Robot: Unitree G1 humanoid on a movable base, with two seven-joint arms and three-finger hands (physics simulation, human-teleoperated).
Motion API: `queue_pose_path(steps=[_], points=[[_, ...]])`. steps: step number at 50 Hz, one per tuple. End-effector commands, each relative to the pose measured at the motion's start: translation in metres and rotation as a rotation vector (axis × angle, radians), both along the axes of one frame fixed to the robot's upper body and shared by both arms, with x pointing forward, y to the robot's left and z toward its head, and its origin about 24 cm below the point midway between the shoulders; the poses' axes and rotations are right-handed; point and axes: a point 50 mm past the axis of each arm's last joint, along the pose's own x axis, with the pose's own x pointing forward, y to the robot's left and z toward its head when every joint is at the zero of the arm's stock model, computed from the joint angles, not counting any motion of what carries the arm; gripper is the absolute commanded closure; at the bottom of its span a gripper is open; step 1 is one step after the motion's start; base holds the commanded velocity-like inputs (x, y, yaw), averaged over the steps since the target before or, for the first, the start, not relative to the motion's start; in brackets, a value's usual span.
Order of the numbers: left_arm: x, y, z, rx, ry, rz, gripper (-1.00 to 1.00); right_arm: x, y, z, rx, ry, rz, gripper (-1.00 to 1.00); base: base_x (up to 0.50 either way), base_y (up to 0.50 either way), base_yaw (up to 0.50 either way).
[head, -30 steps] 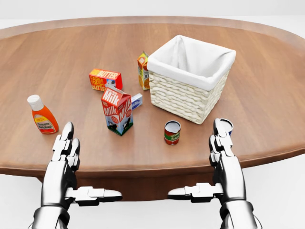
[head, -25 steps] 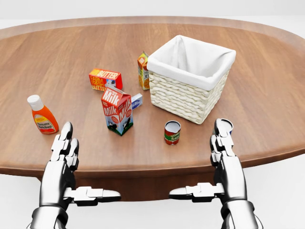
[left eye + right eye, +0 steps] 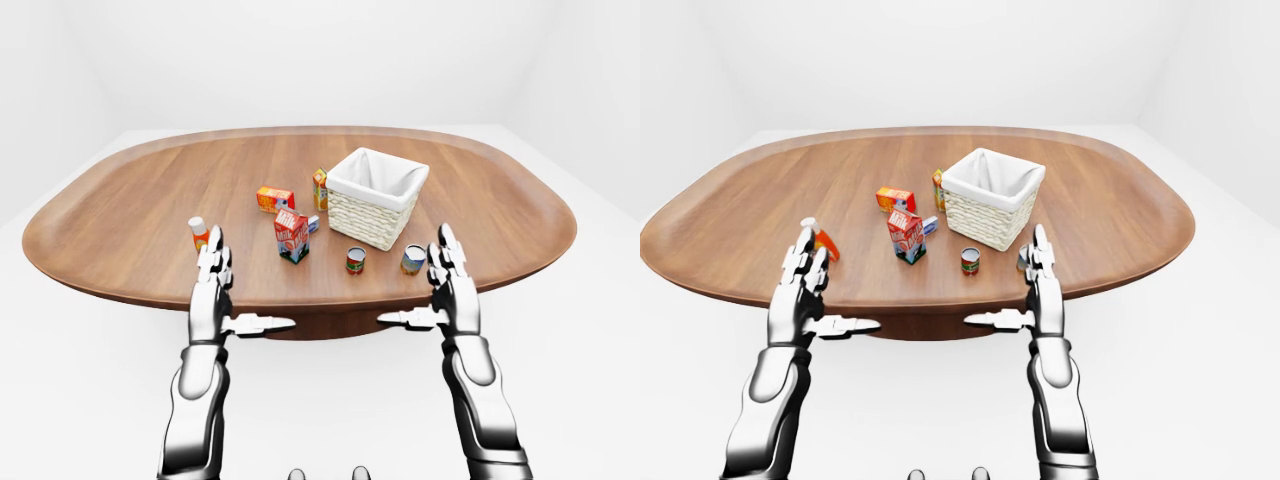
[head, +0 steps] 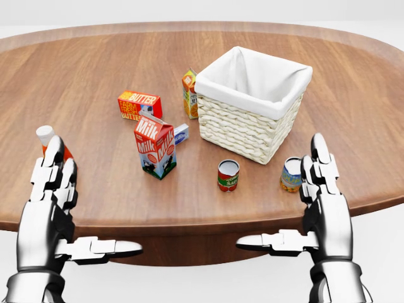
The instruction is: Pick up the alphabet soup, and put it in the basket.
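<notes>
Moved outward since before: left hand (image 4: 53, 189) and right hand (image 4: 323, 189), fingers spread, empty. Maybe alphabet soup can (image 4: 291, 174) just left of right hand, near basket (image 4: 249, 120).

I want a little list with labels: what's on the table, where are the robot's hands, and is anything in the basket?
table: oval, wooden
basket: white-lined wicker, no item seen inside
cans: red-label can below the basket; second can to its right, beside the right hand
cartons: milk carton, orange carton touching the basket's left side
other items: butter box, ketchup bottle
left hand: open, holding nothing
right hand: open, holding nothing
</notes>
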Motion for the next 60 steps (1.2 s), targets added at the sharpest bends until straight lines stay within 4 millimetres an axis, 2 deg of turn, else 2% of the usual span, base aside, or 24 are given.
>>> queue_pose_path(steps=[1,17,25,52,60], points=[[-0.012,0.010,0.033,0.012,-0.141,0.050,-1.00,-0.006,-0.006,0.021,0.016,-0.063,-0.025,-1.00,0.00,0.00,0.00],[-0.022,0.012,0.048,0.009,-0.208,0.057,-1.00,-0.022,0.000,0.040,-0.053,-0.200,-0.014,-1.00,0.00,0.00,0.00],[-0.021,0.010,0.045,0.009,-0.194,0.053,-1.00,-0.023,0.001,0.041,-0.054,-0.213,-0.013,-1.00,0.00,-0.09,0.00],[-0.022,0.009,0.045,0.005,-0.197,0.044,-1.00,-0.023,0.004,0.037,-0.072,-0.208,0.004,-1.00,0.00,-0.50,0.00],[-0.022,0.009,0.043,0.007,-0.189,0.045,-1.00,-0.022,0.005,0.035,-0.079,-0.197,0.010,-1.00,0.00,-0.26,0.00]])
